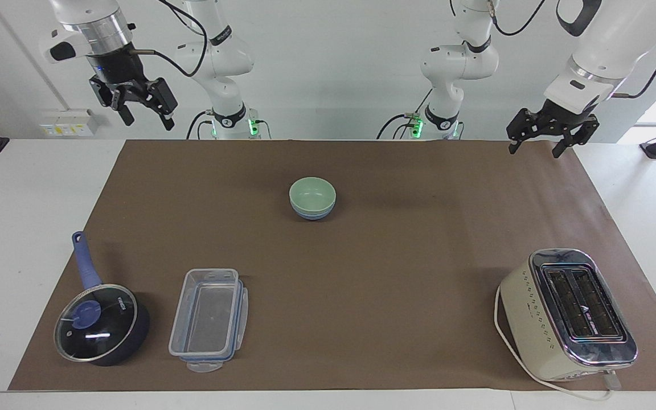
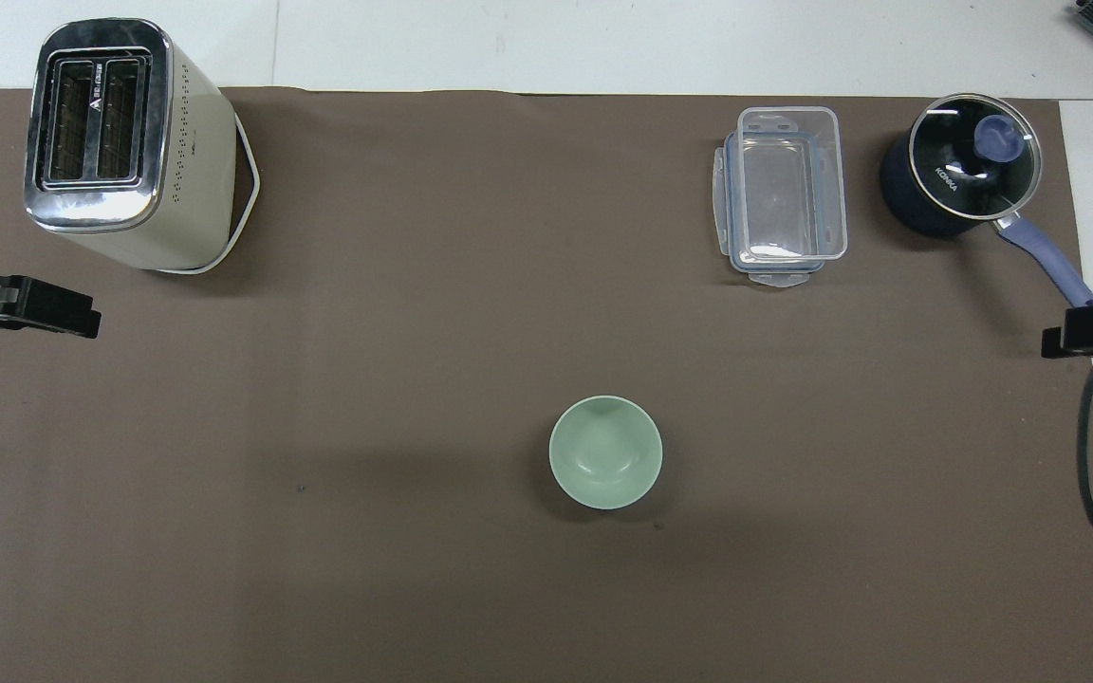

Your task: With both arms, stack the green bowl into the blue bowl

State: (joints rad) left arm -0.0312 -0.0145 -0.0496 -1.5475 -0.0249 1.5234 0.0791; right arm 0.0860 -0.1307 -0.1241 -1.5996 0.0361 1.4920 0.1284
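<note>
The green bowl (image 1: 312, 194) sits nested in the blue bowl (image 1: 312, 213) near the middle of the desk (image 1: 396, 250), so the stack looks finished. From there in the facing view, the lidded saucepan (image 1: 102, 324) and clear box (image 1: 208, 319) lie toward 7 o'clock, the toaster (image 1: 568, 314) toward 4. The right end effector (image 1: 144, 117) hangs high at 10 o'clock, the left end effector (image 1: 540, 146) at 2; both gape wide, holding nothing, apparently parked clear.

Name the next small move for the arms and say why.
Probably none but parking: the green bowl already sits nested in the blue bowl. The right hand and left hand hang open, raised clear of the bowls, holding nothing.
</note>
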